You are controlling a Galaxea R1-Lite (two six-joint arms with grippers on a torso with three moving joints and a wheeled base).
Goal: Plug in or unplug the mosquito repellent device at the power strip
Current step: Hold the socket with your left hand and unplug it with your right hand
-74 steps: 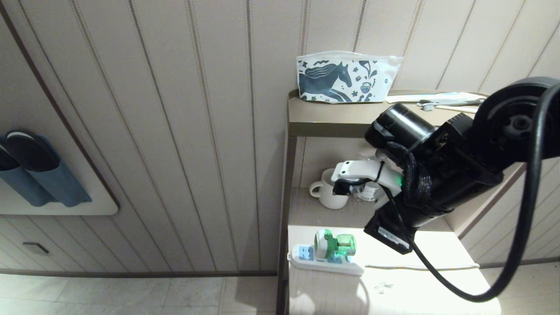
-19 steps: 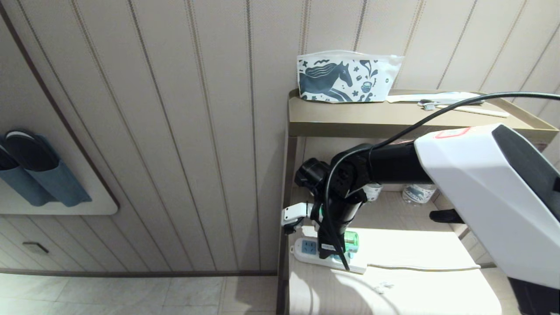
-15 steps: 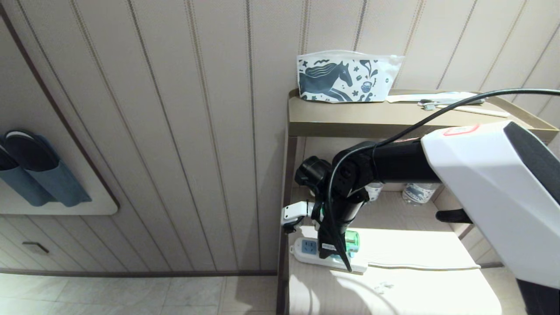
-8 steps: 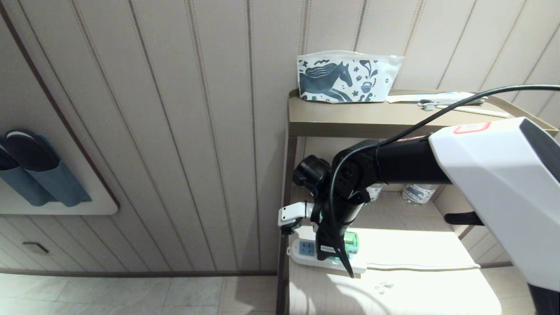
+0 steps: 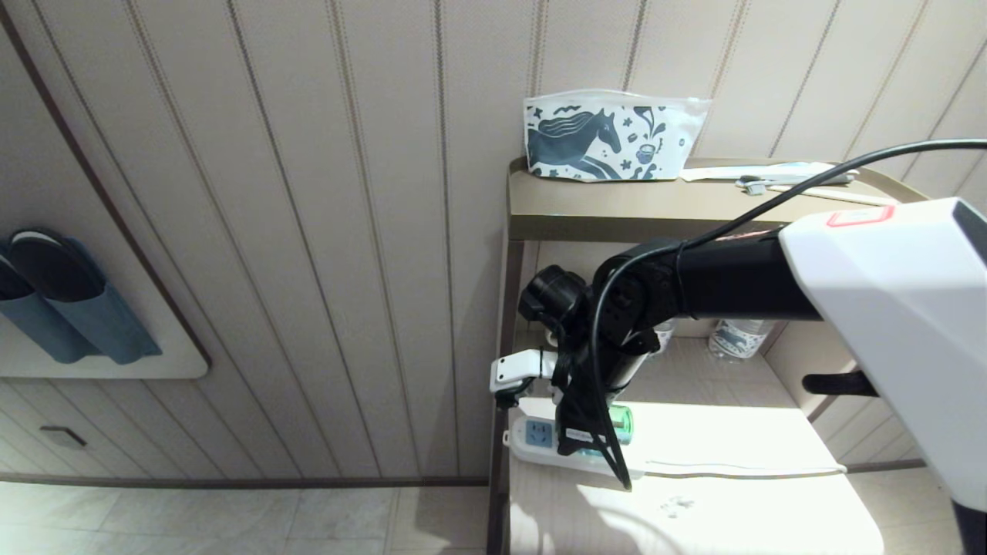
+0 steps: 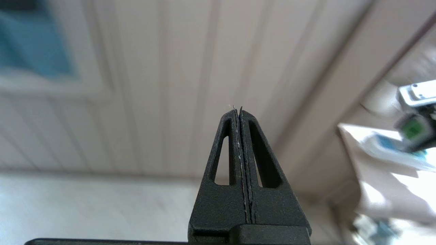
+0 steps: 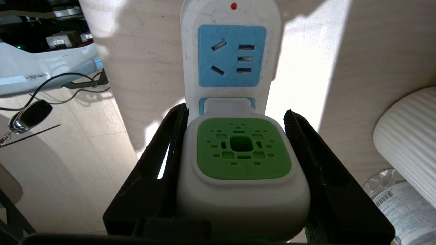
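Since the earlier frames the right arm edged slightly back, right pincer [image 7: 238, 177] still pinching the mosquito repellent device [image 7: 242, 170] plugged into the power strip [image 7: 231, 51] on the surface [image 5: 694, 516], left pincer [image 6: 240, 115] pressed together aside, pouch [image 5: 609, 146] farthest.

Right arm reaches in from the right, wrist bent down, right gripper [image 7: 238, 177] clamped. Left gripper [image 6: 237, 114] fingers pressed together, held in free air, probably low off to the left.
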